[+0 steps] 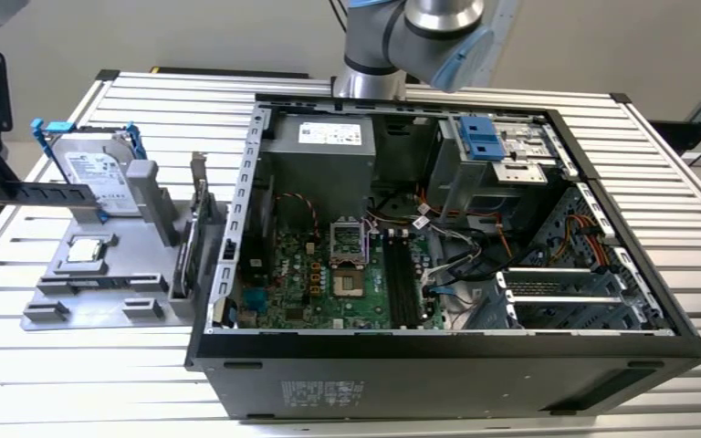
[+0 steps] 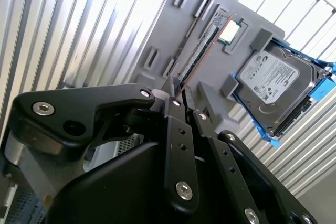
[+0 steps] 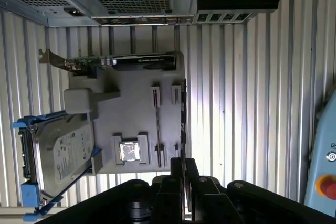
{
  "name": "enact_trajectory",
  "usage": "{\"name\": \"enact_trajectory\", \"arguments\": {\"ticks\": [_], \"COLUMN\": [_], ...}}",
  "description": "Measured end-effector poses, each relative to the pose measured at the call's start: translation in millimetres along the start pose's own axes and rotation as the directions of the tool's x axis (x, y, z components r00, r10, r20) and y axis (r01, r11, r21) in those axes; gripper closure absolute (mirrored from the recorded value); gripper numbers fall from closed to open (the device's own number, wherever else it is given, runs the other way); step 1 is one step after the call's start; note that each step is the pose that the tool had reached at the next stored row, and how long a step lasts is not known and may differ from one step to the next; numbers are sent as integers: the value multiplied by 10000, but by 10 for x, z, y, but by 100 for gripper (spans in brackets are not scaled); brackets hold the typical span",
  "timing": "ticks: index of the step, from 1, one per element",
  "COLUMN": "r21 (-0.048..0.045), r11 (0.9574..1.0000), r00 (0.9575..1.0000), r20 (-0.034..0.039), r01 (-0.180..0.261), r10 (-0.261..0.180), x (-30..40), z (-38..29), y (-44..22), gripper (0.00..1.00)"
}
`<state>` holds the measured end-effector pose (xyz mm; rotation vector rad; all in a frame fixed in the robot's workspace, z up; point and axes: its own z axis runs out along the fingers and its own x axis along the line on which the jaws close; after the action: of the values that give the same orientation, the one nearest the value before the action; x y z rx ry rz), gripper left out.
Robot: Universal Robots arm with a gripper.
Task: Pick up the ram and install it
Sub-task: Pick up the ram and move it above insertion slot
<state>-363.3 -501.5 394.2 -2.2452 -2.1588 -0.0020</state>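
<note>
Ram: thin board held on edge in gripper, on the exterior view's left, beside computer case. Probably light, stiff, fragile; best pinched across its flat faces. Gripper: fingers closed on it, holding it above the tray

Table: ribbed bare metal slats, satin sheen, strong glare.
Computer case: black matt painted shell. Inside, dull grey sheet metal, perforated toward 4 o'clock in exterior view.
Motherboard: green board, slight gloss.
Tray, 9 o'clock of case: smooth grey matt plastic.
Hard drive, 11 o'clock on tray: silver metal, white paper label.
Frame round drive: blue glossy plastic.
Ram: dark board, coppery edge.
Gripper: black matt body, bright metal screw heads.
</note>
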Motion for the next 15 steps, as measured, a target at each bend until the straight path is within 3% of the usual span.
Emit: {"name": "enact_trajectory", "arguments": {"ticks": [15], "r21": [-1], "r11": [10000], "r00": [10000], "r20": [12], "r01": [-1], "r10": [1], "x": [9], "z": [-3], "y": [211], "gripper": [100]}}
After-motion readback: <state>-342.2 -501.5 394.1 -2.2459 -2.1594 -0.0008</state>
